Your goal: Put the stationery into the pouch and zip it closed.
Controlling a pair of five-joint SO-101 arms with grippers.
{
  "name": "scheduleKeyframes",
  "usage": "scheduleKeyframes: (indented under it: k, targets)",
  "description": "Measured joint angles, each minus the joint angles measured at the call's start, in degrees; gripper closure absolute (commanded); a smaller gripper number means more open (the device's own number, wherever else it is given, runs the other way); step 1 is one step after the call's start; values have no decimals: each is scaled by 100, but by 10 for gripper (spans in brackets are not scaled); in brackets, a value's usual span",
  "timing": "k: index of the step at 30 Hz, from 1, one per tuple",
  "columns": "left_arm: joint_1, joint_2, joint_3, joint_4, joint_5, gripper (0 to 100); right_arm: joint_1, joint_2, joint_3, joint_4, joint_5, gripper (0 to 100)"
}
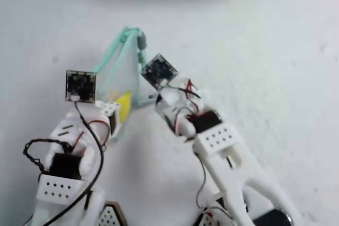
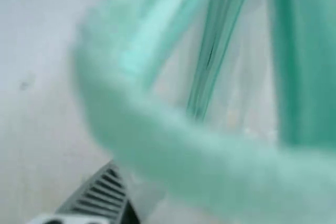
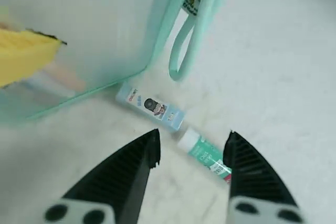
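The pouch (image 1: 121, 70) lies on the table (image 1: 265, 51) between my two arms. It is translucent with teal trim.

From the high view I get the layout. The left arm comes in from the near left and the right arm from the near right, and both wrists are bent down at the pouch's near end.

From the right wrist view I get the loose stationery. A pale blue tube (image 3: 149, 108) lies on the table just beside the pouch's trimmed edge. A teal stick with a white cap (image 3: 203, 153) lies just past it, almost end to end. A teal loop (image 3: 184, 51) hangs off the pouch nearby.

The left wrist view sits hard against the teal trim (image 2: 173, 150), which is blurred.

The left gripper (image 1: 110, 115) is at the pouch's near corner, and I cannot tell whether it is apart or clamped. The right gripper (image 3: 193, 142) hangs low over the table, jaws spread wide, with the capped stick between them.

Inside the pouch a yellow item (image 1: 124, 104) shows through the wall.
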Motion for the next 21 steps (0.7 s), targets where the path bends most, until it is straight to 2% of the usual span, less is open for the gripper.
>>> scheduleKeyframes:
  k: [9,21]
  targets:
    - [-598,0,0,0,571,756,-387,2330,-818,-220,1108,808]
    - [-686,0,0,0,642,756,-369,3622,-1785,-545,1222,808]
